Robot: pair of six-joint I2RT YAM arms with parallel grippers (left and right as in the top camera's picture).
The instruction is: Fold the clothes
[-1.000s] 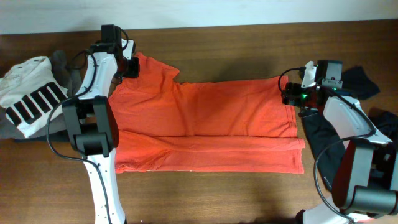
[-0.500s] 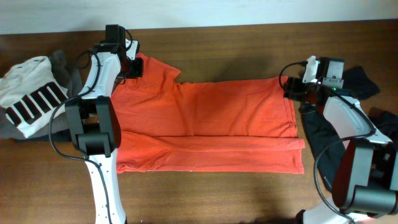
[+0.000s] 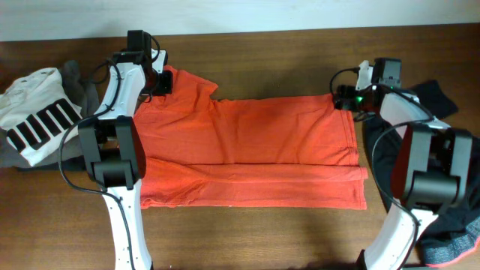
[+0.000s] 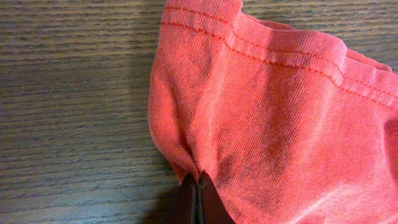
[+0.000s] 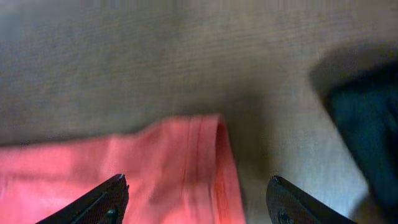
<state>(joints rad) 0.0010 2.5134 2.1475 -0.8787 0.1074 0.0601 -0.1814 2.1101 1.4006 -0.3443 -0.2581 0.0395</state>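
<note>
The orange-red T-shirt [image 3: 247,142] lies spread flat, sideways, its near long edge folded over itself; a black garment [image 3: 380,163] lies crumpled beside its hem end.

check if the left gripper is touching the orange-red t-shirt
Touching. The left wrist view shows the left gripper, jaws shut, pinching a fold of the orange-red fabric T-shirt.

The left arm [image 3: 118,86] stretches away from its base with the wrist turned inward. The left gripper [image 4: 196,186] is closed tight, its fingertips pressed together on a pinch of the orange-red T-shirt [image 4: 267,112]. The right arm [image 3: 409,120] arches up from its own base (elbow bent, forearm pointing inward). The right gripper [image 5: 198,183] hangs with its dark fingers [image 5: 102,202] spread wide — one at each side of the wrist view.
</note>
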